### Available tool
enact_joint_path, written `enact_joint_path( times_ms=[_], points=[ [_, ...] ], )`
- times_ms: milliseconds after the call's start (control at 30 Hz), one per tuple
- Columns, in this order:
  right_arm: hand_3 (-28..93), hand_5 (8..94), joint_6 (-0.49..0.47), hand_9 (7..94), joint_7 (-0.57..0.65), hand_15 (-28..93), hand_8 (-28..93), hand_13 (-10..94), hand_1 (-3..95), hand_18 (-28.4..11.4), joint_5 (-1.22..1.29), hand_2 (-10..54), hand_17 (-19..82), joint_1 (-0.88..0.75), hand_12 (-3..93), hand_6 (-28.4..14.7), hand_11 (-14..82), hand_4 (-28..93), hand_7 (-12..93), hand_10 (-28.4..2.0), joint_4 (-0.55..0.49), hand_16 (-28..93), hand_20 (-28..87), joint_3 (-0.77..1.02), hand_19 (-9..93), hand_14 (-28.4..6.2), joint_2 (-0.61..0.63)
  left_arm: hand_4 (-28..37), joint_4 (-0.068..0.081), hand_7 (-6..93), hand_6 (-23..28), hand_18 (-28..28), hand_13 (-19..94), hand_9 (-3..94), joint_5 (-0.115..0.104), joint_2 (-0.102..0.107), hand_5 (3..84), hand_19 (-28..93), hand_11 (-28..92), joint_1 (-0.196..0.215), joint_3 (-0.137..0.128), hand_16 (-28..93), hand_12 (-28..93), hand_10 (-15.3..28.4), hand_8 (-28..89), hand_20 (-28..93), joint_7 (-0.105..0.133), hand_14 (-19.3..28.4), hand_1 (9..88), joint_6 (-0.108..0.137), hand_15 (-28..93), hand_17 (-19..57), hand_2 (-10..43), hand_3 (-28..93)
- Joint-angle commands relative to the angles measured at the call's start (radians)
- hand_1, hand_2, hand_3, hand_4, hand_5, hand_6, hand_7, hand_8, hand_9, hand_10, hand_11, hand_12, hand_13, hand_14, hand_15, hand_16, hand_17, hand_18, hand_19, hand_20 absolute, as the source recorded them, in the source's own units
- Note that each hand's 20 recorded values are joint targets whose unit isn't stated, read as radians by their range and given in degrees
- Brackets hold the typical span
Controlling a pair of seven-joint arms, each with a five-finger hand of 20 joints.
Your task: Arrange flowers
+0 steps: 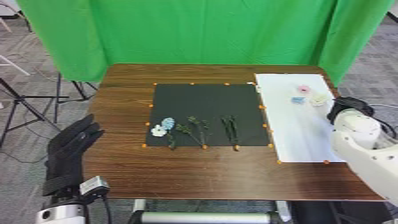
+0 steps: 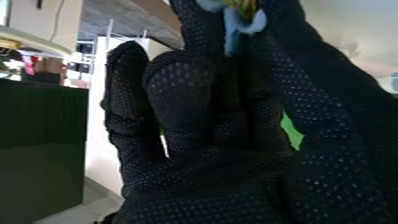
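Blue flwr (image 2: 252,23), partly cut off, pinched in R hand (image 1: 349,105); L hand (image 1: 66,151) relaxed.

No words, labels, brand names, numbers or signs can be read in the head view or the right wrist view.
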Motion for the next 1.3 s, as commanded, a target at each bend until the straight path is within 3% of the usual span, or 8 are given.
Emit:
enact_joint_path(
  times_ms=[33, 233, 667, 967, 1300],
  points=[
    [73, 75.5, 0.043, 84.0, -0.011, 75, 1, 75, 54.2, -19.2, -0.027, -5.8, 43, -0.015, 31.4, -1.4, 22.9, -28, 31, -9.0, -0.015, 18, 10, -0.021, 93, -5.2, 0.017, -19.2, -0.002, 16.1, 12.0, 21.2, 24, 34.5, 0.000, -0.003, 42.7, 59, 40, 0.009, 0.002, -17, 7, 20.2, -11, 4, -0.004, 26.9, 26.6, -0.001, 67, -9.2, 3.1, 83],
    [74, 77.6, 0.095, 85.6, -0.039, 75, 3, 77, 55.1, -19.4, -0.052, -6.6, 44, -0.020, 33.8, -2.0, 22.9, -28, 29, -7.9, -0.052, 19, 13, -0.008, 93, -4.7, 0.025, -19.3, -0.004, 16.2, 11.9, 21.2, 24, 34.6, 0.008, -0.008, 42.7, 59, 40, 0.012, -0.004, -17, 7, 20.2, -11, 4, -0.015, 26.9, 26.7, -0.007, 67, -9.2, 3.0, 83],
    [75, 78.5, 0.158, 86.2, -0.181, 74, 4, 78, 55.1, -19.4, -0.112, -6.8, 44, 0.059, 34.0, -2.0, 23.0, -28, 28, -8.1, -0.216, 20, 14, -0.074, 93, -4.6, -0.007, -19.3, -0.011, 16.1, 11.9, 21.2, 24, 34.5, 0.008, -0.006, 42.7, 59, 40, 0.024, -0.016, -17, 7, 20.2, -11, 4, -0.015, 26.9, 26.7, -0.002, 67, -9.3, 3.1, 83],
    [75, 78.9, 0.137, 86.3, -0.305, 74, 4, 78, 55.0, -19.5, -0.158, -6.9, 44, 0.150, 33.7, -2.0, 23.2, -28, 27, -8.4, -0.299, 20, 14, -0.186, 93, -4.7, -0.120, -19.2, -0.011, 16.1, 12.0, 21.2, 24, 34.5, 0.012, -0.005, 42.7, 59, 40, 0.022, -0.016, -17, 7, 20.2, -11, 4, -0.019, 26.8, 26.7, -0.005, 67, -9.3, 3.0, 83],
    [75, 79.1, 0.132, 86.2, -0.379, 74, 5, 78, 54.9, -19.5, -0.198, -6.9, 44, 0.200, 33.6, -2.1, 23.4, -28, 27, -8.7, -0.297, 20, 14, -0.295, 93, -4.7, -0.285, -19.3, -0.011, 16.0, 12.0, 21.2, 24, 34.5, 0.016, 0.001, 42.8, 59, 40, 0.020, -0.024, -17, 7, 20.2, -11, 4, -0.024, 26.9, 26.7, -0.009, 67, -9.3, 3.1, 83]
  ],
)
